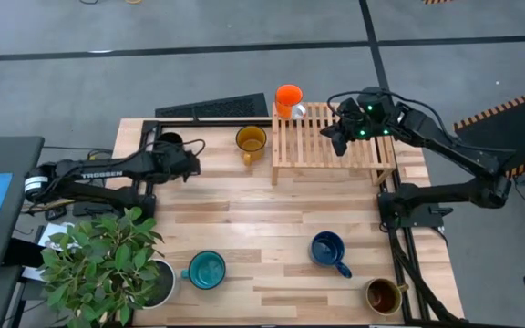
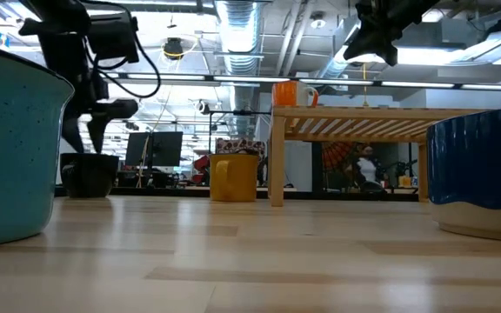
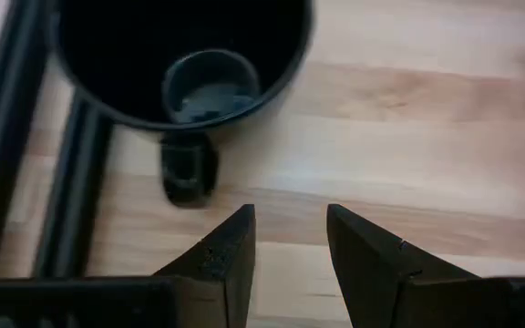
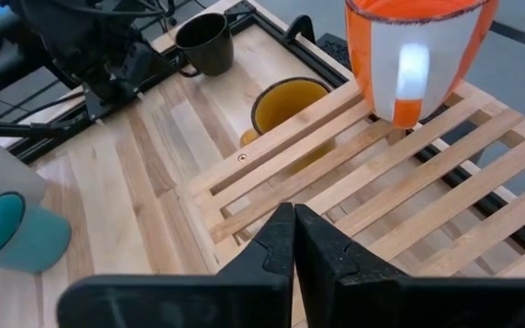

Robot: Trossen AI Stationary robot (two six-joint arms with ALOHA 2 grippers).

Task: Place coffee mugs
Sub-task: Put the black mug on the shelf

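The black mug (image 1: pixel 169 143) stands on the table at the far left, its handle (image 3: pixel 190 169) turned toward my left gripper (image 3: pixel 290 244). That gripper is open and empty just beside the mug (image 1: pixel 190 165). The orange mug (image 1: pixel 288 98) stands on the far left corner of the wooden slatted rack (image 1: pixel 335 155). My right gripper (image 4: pixel 294 239) is shut and empty above the rack's slats (image 1: pixel 337 137). The yellow mug (image 1: pixel 251 141) stands on the table left of the rack. The teal (image 1: pixel 207 270), dark blue (image 1: pixel 328 249) and olive-brown (image 1: pixel 384 295) mugs stand along the near edge.
A potted plant stands at the near left corner. A black mat (image 1: pixel 215 107) lies beyond the far edge. Black frame rails (image 3: pixel 66 182) run beside the black mug. Bare wood (image 1: pixel 262 214) lies mid-table.
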